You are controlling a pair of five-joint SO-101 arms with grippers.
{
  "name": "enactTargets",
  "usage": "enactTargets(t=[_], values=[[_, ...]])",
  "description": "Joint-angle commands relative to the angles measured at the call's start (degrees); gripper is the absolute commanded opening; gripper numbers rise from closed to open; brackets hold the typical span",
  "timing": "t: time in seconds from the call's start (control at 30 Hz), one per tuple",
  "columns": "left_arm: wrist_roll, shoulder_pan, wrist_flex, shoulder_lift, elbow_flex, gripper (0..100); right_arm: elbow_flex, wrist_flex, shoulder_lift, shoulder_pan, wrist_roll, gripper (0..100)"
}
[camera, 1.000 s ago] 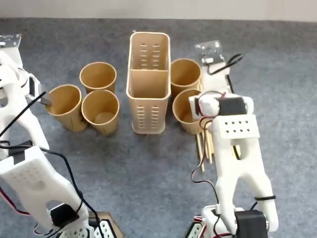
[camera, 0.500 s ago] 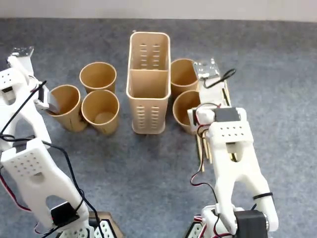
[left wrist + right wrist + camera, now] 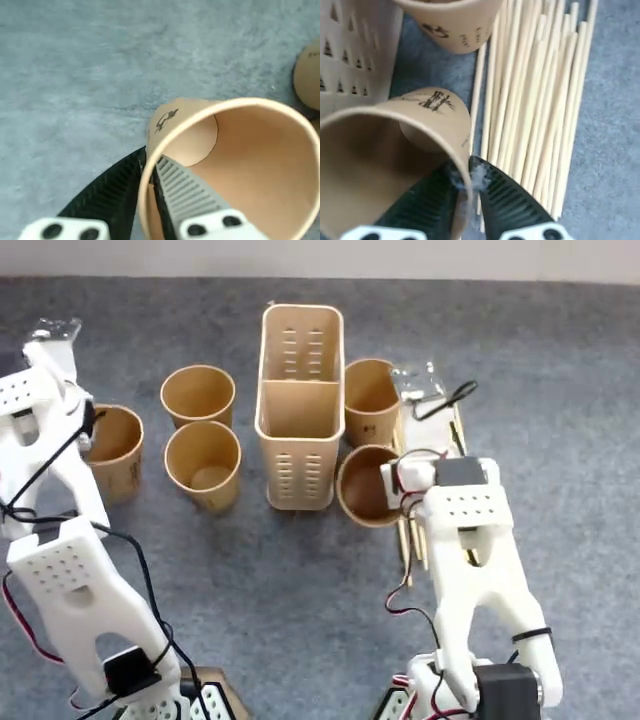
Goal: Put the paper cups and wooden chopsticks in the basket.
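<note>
- Near the surface's (image 3: 300, 600) left edge: left gripper (image 3: 148, 165) clamped on paper cup (image 3: 250, 150) rim.
- Likewise right gripper (image 3: 466, 176), clamped on second cup (image 3: 380, 150) beside wooden chopsticks (image 3: 540, 100).
- Grasp step in hand; next move likely calls for lifting both cups over the basket (image 3: 299, 410).

High cam overhead, looks down on table (image 3: 300, 630), wrist cams close-up, sharing left cup (image 3: 112, 445) & right cup (image 3: 365, 485) w/ it.
</note>
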Motion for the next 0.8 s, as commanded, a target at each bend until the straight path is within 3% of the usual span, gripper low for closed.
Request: enactTargets(t=[0.0,0.13,0.27,0.37,0.47,0.6,0.77], values=[[-0.2,-4.2,3.5,-1.1,-13.2,0,-9.4,6.5,-1.0,3.6,-0.1,0.9],[-0.1,-7.7,3.5,-5.2,-23.4,0,-25.0,18.7,-1.0,6.0,2.2,0.9],[-0.1,-4.9,3.5,-14.2,-28.1,0,-43.9,31.3,-0.8,5.7,3.0,0.9],[1.0,2.4,3.5,-22.1,-28.7,0,-56.7,39.6,-0.5,3.1,2.9,0.9],[4.2,13.9,3.5,-28.4,-28.6,0,-64.9,43.5,-0.4,0.3,2.8,0.9],[9.3,30.5,1.3,-29.8,-28.7,0,-65.1,43.3,-0.4,0.0,2.8,0.9],[14.2,40.9,-4.0,-28.5,-24.9,0,-65.1,43.3,-0.8,-0.1,3.3,0.9]])
